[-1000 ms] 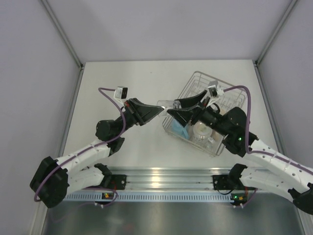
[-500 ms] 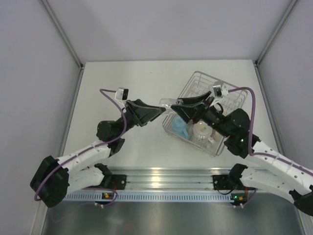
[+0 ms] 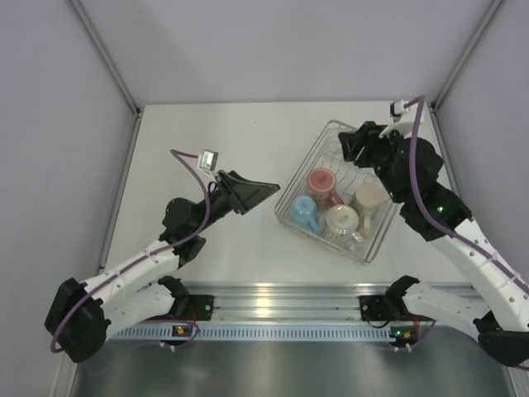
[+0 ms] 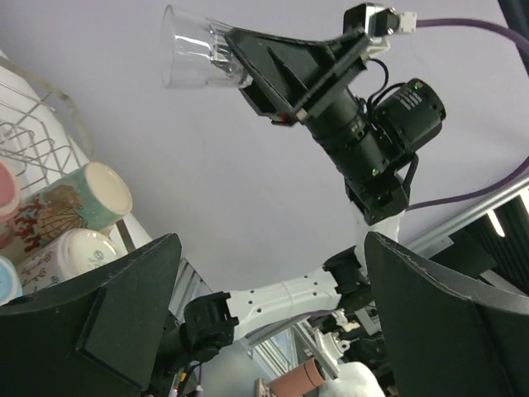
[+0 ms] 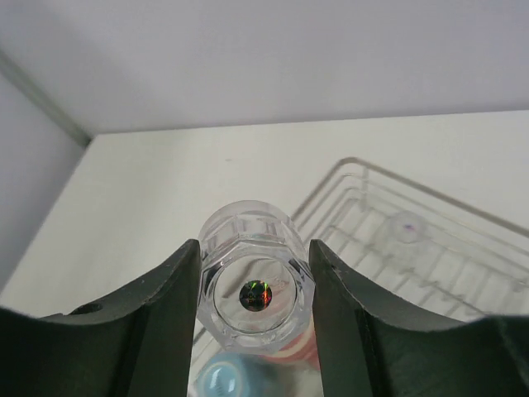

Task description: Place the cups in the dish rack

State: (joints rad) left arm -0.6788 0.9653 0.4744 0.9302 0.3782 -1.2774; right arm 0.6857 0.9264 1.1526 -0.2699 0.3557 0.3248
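Observation:
The clear glass sits between the fingers of my right gripper, which is shut on it, base toward the camera. The left wrist view shows the same glass held high in the air. That right gripper hangs over the far end of the dish rack. In the rack stand a pink cup, a light blue cup, a cream patterned cup and a second cream patterned cup. My left gripper is open and empty, just left of the rack.
Another small clear glass lies in the rack's far part. An aluminium rail runs along the near edge between the arm bases. Grey walls close in the table on the left, the right and the far side.
My left gripper let go of the clear glass and opened wide. The right gripper closed on the glass and carried it back, over the rack's far end.

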